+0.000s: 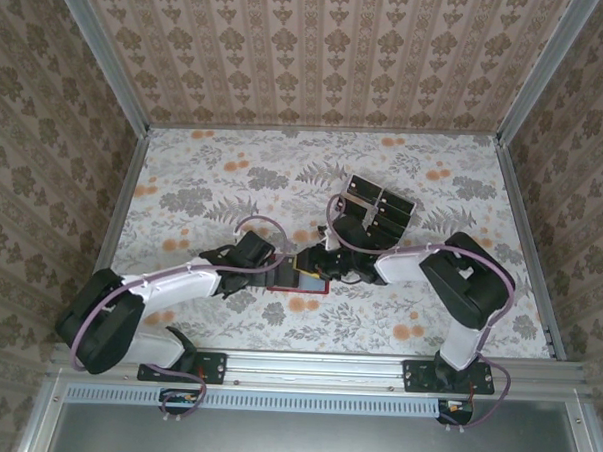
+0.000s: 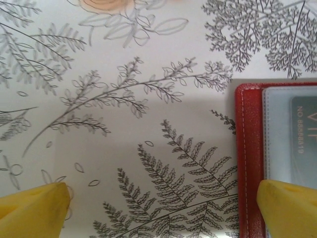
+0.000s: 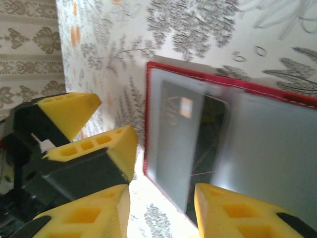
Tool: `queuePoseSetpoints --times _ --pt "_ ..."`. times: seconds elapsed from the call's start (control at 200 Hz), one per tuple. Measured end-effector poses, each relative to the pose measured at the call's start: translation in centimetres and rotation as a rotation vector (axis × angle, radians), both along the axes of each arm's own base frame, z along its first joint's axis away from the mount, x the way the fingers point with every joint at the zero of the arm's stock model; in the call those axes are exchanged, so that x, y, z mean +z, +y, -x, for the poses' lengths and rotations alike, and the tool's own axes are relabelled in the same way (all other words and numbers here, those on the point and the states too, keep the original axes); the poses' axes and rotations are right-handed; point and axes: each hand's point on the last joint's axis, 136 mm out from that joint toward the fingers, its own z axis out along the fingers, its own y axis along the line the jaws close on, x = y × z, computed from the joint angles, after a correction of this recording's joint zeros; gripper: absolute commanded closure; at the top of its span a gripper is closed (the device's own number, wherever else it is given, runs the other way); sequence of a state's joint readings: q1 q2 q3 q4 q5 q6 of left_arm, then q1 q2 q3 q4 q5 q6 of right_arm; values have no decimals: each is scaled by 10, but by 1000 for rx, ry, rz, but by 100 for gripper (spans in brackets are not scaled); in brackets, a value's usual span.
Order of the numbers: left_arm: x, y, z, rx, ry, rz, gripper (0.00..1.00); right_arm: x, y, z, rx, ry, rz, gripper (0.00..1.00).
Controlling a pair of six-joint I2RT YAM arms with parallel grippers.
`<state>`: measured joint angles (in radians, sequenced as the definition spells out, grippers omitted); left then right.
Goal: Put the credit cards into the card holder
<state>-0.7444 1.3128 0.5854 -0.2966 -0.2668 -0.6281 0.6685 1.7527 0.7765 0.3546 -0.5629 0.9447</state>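
The red card holder (image 1: 297, 282) lies open on the floral table between the two grippers. In the right wrist view a dark credit card (image 3: 184, 148) sits under the clear sleeve of the card holder (image 3: 277, 94). My right gripper (image 3: 161, 213) is open, with one finger beside the holder's edge and the other over its pocket. My left gripper (image 2: 161, 208) is wide open at the edge of the card holder (image 2: 249, 148), its right fingertip (image 2: 290, 208) over the red border. A pale card (image 2: 303, 139) shows there behind the sleeve. More black credit cards (image 1: 379, 207) lie spread behind the right arm.
The left gripper's yellow fingers (image 3: 106, 144) stand close beside my right fingers. Metal rails (image 1: 315, 367) and patterned walls (image 1: 319, 57) bound the table. Floral tabletop (image 1: 203, 182) stretches to the left and back.
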Motion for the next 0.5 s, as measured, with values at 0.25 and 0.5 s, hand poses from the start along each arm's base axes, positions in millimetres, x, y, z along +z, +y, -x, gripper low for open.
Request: queuePoseSetpoints --times 0.25,0.5 --pt "7 10 -6 41 -7 6 0 19 -9 -5 5 -52 113 74" --pt "5 15 -6 53 2 -2 0 9 -6 3 50 -74 287 89"
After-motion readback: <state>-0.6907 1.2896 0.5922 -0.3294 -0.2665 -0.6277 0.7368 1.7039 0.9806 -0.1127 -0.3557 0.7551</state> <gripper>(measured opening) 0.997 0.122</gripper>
